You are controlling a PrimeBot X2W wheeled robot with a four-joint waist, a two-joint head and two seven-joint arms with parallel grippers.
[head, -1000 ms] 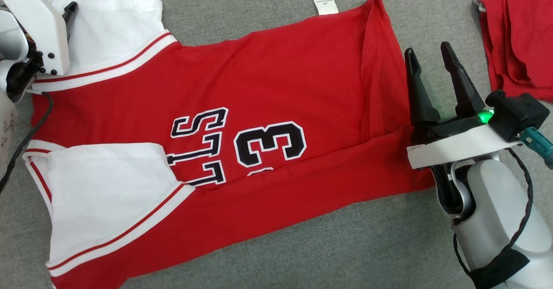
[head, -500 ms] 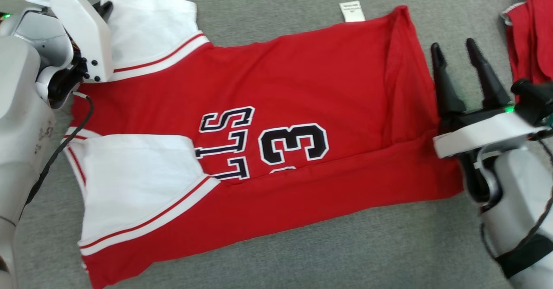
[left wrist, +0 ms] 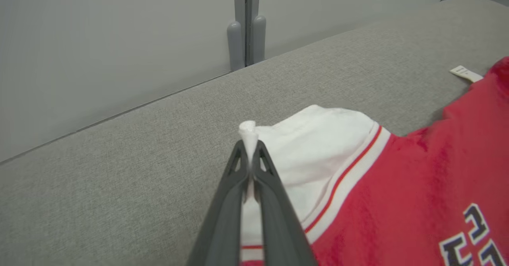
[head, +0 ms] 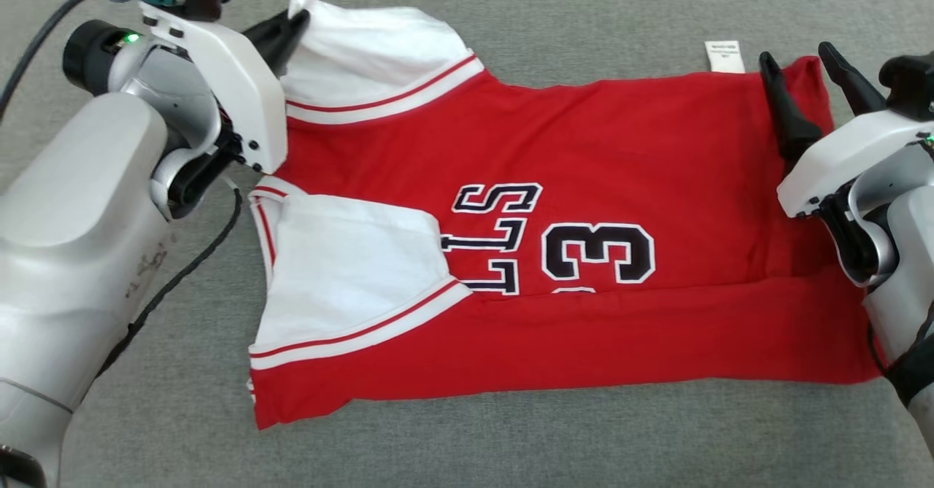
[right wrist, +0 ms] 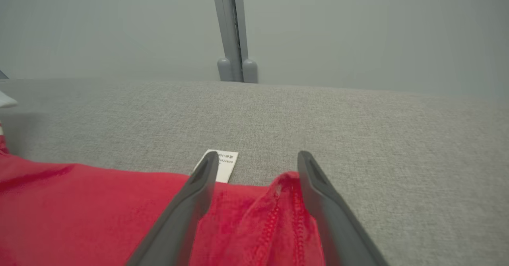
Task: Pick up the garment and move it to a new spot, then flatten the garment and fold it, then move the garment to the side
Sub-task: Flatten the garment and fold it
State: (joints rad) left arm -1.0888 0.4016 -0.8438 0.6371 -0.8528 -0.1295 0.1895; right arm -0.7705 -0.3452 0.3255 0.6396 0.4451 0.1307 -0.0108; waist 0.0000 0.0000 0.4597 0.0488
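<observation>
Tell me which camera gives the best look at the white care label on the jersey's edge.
Right wrist view: the care label lies close ahead on the grey surface, its print visible, one fingertip covering a corner. The head view shows it small at the jersey's far edge; the left wrist view, a distant sliver.

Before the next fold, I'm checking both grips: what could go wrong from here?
1. The left end effector pinches just the tip of the white sleeve; it could slip out under a pull.
2. The right end effector is open astride the bunched red hem; closing may catch only one layer, so the jersey lifts unevenly.
</observation>
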